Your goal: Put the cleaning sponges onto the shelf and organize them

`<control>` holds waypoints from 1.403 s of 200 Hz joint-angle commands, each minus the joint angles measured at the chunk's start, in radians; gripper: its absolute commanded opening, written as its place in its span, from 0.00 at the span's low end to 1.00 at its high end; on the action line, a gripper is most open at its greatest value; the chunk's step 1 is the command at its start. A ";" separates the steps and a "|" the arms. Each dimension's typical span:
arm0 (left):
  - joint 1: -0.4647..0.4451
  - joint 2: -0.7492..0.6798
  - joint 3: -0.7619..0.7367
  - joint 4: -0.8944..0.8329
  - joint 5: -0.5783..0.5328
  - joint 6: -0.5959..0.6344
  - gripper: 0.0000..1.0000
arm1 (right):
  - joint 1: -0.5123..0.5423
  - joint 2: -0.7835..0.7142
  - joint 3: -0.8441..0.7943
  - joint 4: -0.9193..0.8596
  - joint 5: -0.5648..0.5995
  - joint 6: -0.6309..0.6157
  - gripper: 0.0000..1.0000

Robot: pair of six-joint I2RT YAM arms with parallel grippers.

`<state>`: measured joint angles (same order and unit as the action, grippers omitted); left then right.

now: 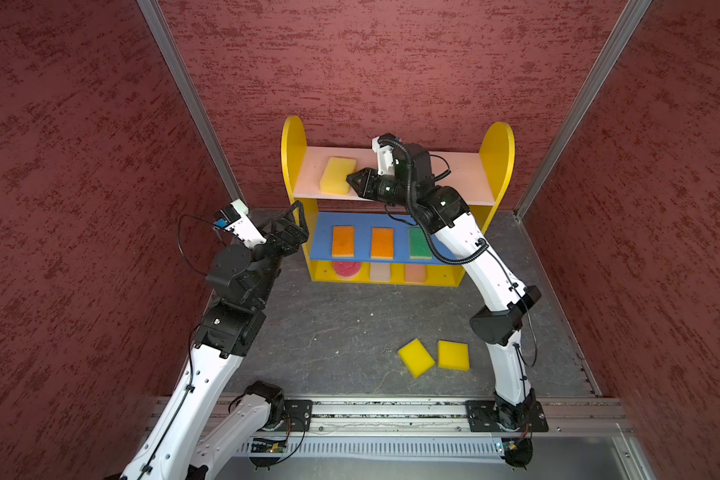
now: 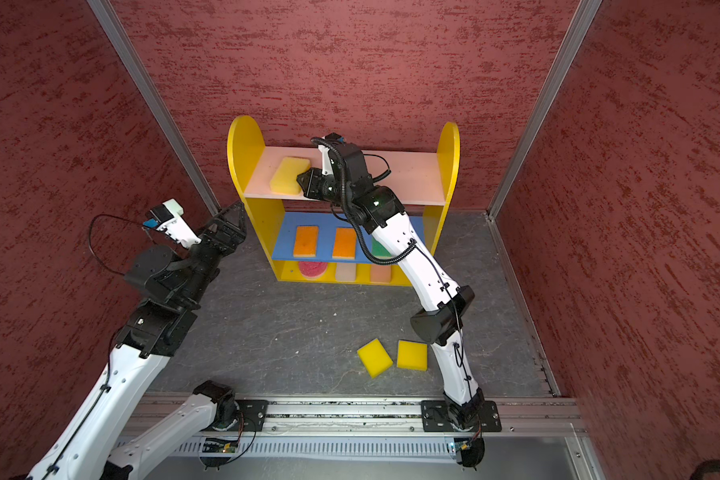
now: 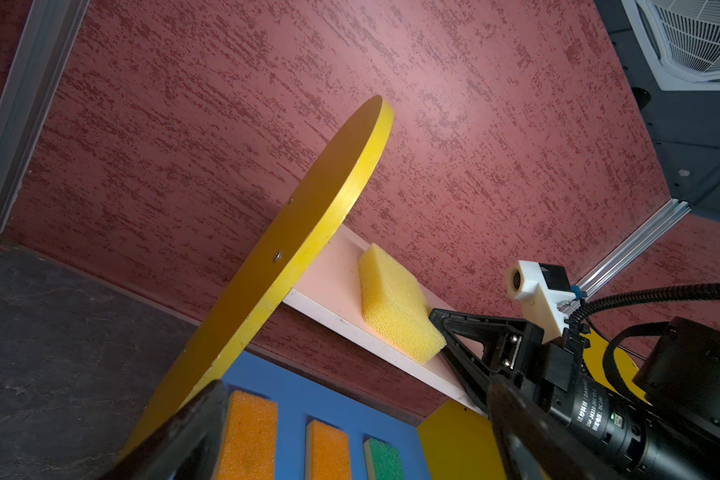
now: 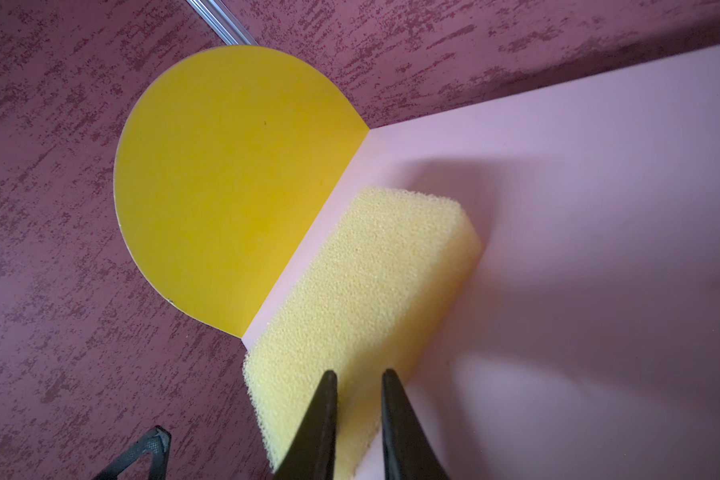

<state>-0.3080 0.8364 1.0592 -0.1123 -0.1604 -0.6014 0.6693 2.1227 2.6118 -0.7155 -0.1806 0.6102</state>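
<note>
My right gripper [image 4: 359, 374]: jaws narrowly parted over the near end of the rectangular yellow foam sponge [image 4: 371, 270]; grip undetermined. Its long axis runs ahead, along the yellow side panel [image 4: 233, 187] of the wooden shelf [image 4: 599, 187].

The yellow-sided wooden shelf [image 1: 292, 158] holds a yellow foam sponge [image 1: 337, 175] on its pink board [image 1: 454, 174], with two orange sponges [image 1: 343, 241] [image 1: 382, 243] and a green-topped sponge [image 1: 419, 244] on the blue board [image 1: 362, 237]. A round red-pink sponge [image 1: 347, 269], an off-white sponge [image 1: 380, 272] and a peach sponge [image 1: 415, 273] sit on its yellow base [image 1: 445, 276]. Two more yellow sponges [image 1: 416, 358] [image 1: 453, 355] lie on the dark grey floor [image 1: 329, 332].
</note>
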 commanded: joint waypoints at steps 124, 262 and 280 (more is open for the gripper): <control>0.015 0.145 0.092 0.090 0.201 -0.010 0.98 | 0.012 -0.040 0.001 -0.027 0.018 -0.040 0.36; 0.022 0.228 0.163 0.092 0.256 -0.002 0.97 | 0.064 -0.080 -0.081 -0.019 0.125 -0.081 0.26; 0.023 0.228 0.161 0.094 0.265 -0.003 0.97 | 0.063 -0.083 -0.079 -0.012 0.146 -0.083 0.25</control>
<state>-0.2932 1.0653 1.1954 -0.0399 0.0803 -0.6151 0.7296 2.0724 2.5420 -0.7151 -0.0929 0.5407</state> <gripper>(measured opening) 0.972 0.258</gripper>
